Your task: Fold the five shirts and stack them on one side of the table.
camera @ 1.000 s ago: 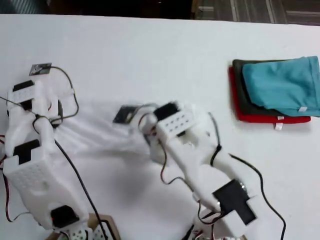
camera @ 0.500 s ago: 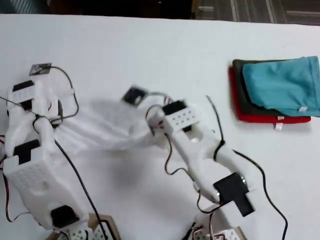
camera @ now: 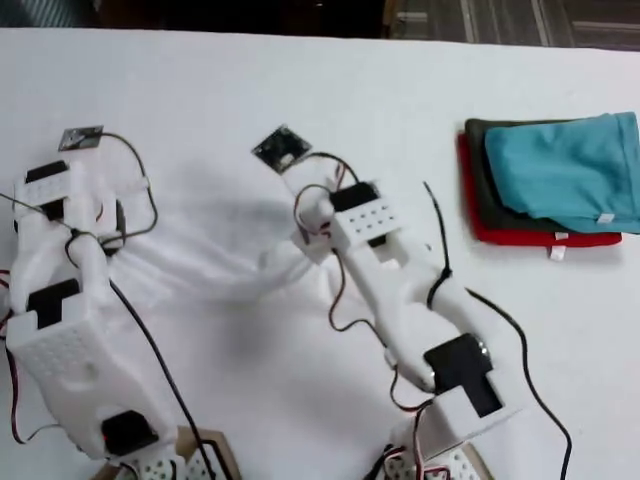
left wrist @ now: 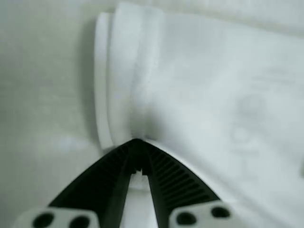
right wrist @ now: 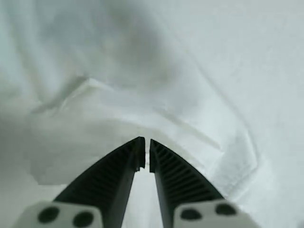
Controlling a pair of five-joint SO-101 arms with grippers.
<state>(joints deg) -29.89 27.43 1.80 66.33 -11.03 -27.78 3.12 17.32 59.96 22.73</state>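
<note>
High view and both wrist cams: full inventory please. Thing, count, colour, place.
white shirt: 1, white, rumpled on the table between the two arms
teal shirt: 1, teal, folded, top of the stack at the table's right side in the high view
dark shirt: 1, dark grey, folded, middle of that stack
red shirt: 1, red, folded, bottom of that stack
table: 1, white, under everything
left arm: 1, white with black cables, over the shirt's left end
right arm: 1, white with black cables, over the shirt's right end
left end effector: 1, black, shut on the white shirt's edge
right end effector: 1, black, shut on the white shirt
</note>
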